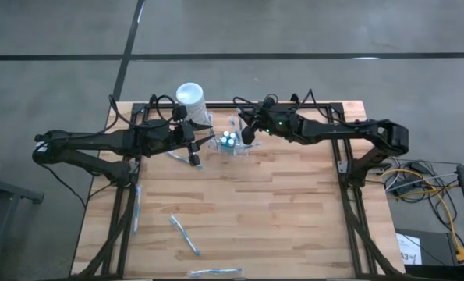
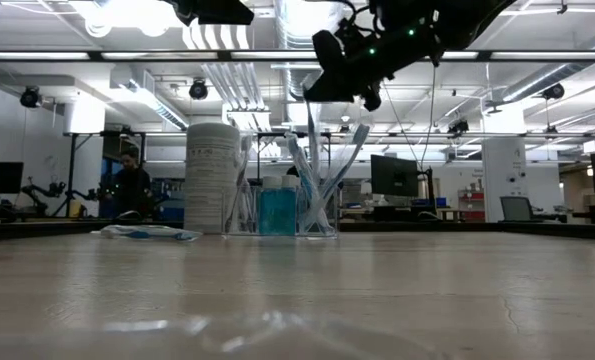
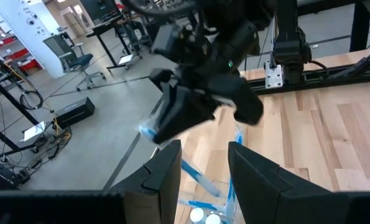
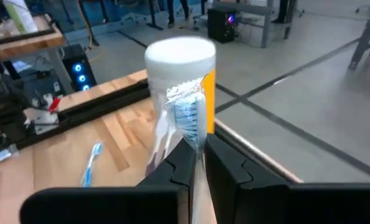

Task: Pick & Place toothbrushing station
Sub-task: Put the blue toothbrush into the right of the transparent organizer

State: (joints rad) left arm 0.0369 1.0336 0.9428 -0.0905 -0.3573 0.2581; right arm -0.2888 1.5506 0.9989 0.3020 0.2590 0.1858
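Standing near the far edge of the pale wooden bench point(image 1: 255, 211), the small see-through clear plastic toothbrush holder point(image 1: 230, 144) is seen just beside the taller white cylindrical container with a round lid point(image 1: 191, 99). Upright brushes and small blue-filled bottles point(image 2: 276, 211) are carried inside it. It is judged light, stiff and smooth-walled, so it could slip or tip under a careless squeeze; a hold across its rim or outer walls would seem safest. The right hand point(image 4: 197, 158) is held above the holder, its fingers pressed together on the thin handle of a blue-and-white toothbrush point(image 4: 186, 115). The left hand point(image 3: 203, 174) is held high above the bench, its fingers spread and nothing gripped. Loose toothbrushes point(image 1: 184, 235) are scattered on the planks nearer the front. A large workshop with desks, monitors and a person far off is seen beyond.
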